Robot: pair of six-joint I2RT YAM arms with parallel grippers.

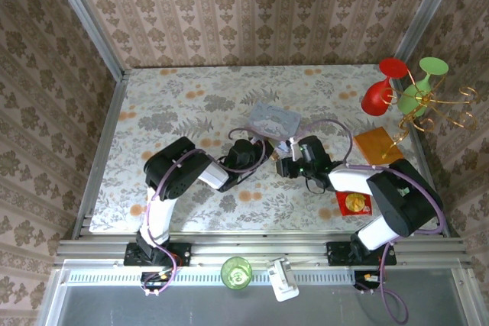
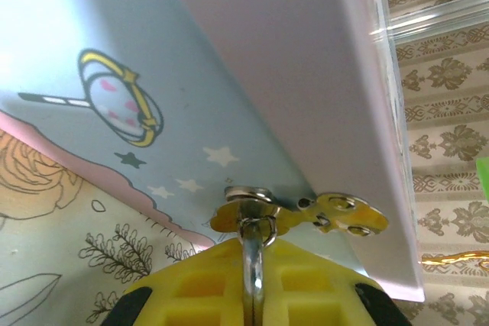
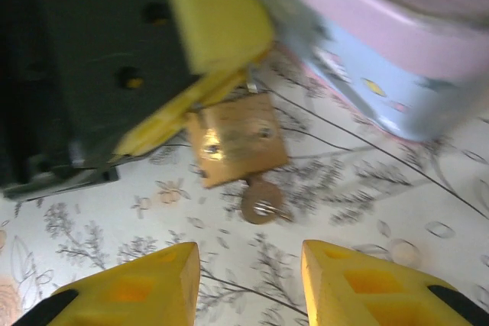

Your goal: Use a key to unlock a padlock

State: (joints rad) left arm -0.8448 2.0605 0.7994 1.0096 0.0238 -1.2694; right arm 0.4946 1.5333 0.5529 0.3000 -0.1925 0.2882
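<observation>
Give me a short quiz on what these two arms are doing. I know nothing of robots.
1. True or false: the right gripper is clamped on the key.
2. What is the left gripper shut on? A: the shackle of the padlock. B: the tin's lid. C: the red packet.
3. Fill in: the key is stuck into the ___.

Key
1. False: its jaws stand open, apart from the key.
2. A
3. padlock
</observation>
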